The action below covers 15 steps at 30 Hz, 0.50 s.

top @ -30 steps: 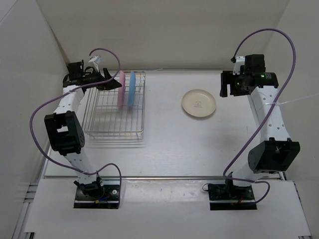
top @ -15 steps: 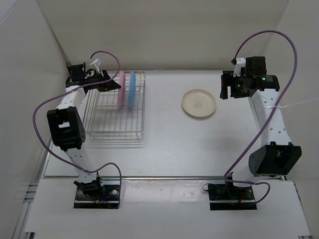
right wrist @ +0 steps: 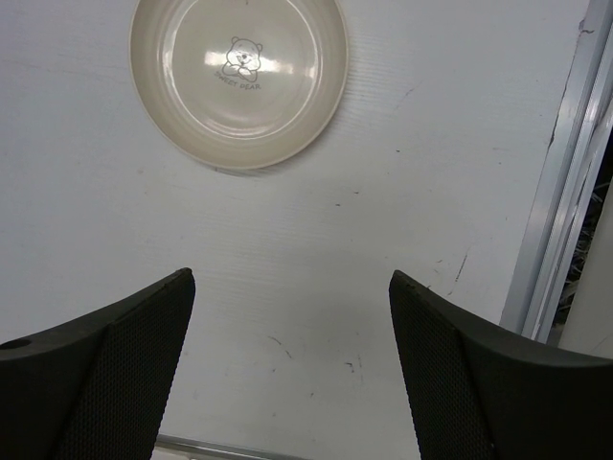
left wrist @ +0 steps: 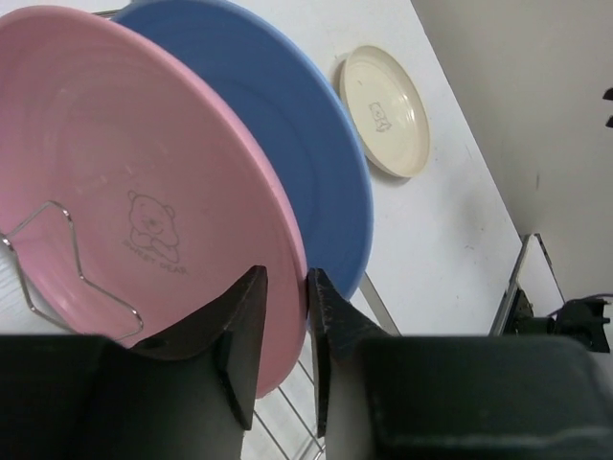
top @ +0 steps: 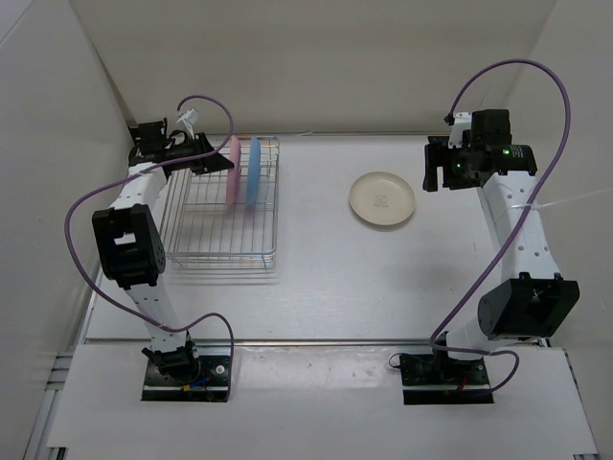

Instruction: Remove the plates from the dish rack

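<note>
Two of three plates remain to unload, pink one in hand as I read it. Top view: rectangular silver wire dish rack [top: 220, 257] sits far-left on the white table [top: 316, 283]. Small round shallow pink plate [top: 232, 171] and matching light blue plate [top: 253, 171] stand on edge side by side at its far end. Same-size cream plate [top: 382, 199] lies flat on the table, well apart from the rack, so that one counts as done. Left gripper [top: 218, 161] is at the pink plate; right gripper [top: 436, 172] hovers just beside the cream plate. Left wrist view: both black fingers [left wrist: 244, 331] sit close together with the pink rim filling the gap, which looks clamped on the rim. A bent wire divider [left wrist: 57, 259] crosses the plate's face, and the light blue plate is just behind it. Plates are smooth, slightly glossy, with faint concentric rings and a bear mark at centre; exact material I cannot tell. Next move, my call: lift straight up clear of the divider without dragging the blue one, then set it flat near the cream plate. A thin-rim grip may let it pivot. Right wrist view: textured dark fingers [right wrist: 96, 374] spread wide, holding nothing, over scuffed matte table, with the cream plate ahead.
</note>
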Available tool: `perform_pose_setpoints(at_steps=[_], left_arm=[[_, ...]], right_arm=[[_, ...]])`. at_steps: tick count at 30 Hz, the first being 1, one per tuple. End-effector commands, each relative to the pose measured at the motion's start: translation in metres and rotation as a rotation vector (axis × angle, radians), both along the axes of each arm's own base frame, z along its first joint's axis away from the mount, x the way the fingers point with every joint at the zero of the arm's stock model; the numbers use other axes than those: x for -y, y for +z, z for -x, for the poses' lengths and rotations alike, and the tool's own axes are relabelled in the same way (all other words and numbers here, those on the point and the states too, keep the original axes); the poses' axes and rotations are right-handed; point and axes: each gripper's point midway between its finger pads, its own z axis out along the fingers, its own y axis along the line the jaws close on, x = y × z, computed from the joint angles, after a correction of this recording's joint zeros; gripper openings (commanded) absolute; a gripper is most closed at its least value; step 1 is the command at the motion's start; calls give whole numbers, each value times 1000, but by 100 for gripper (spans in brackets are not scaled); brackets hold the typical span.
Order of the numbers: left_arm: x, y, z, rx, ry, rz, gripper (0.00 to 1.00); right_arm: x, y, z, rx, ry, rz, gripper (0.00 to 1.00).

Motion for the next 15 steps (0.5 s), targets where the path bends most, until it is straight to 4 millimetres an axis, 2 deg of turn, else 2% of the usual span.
perform_pose_setpoints(at_steps=[1, 3, 4, 5, 7, 11, 15], left_arm=[[1, 10, -4, 41, -2, -18, 34], [0, 6, -5, 32, -2, -17, 30], [0, 6, -5, 32, -2, -17, 20], [0, 8, -5, 30, -2, -17, 20], [0, 8, -5, 30, -2, -17, 11], [0, 10, -5, 26, -2, -16, 11], [1, 22, -1, 52, -4, -24, 11]], right_arm=[[0, 10, -3, 44, -5, 3, 85], [0, 10, -3, 44, -5, 3, 85], [0, 10, -3, 44, -5, 3, 85], [0, 10, -3, 44, -5, 3, 85], [0, 10, -3, 44, -5, 3, 85], [0, 7, -2, 35, -5, 4, 85], [0, 3, -1, 26, -5, 4, 85]])
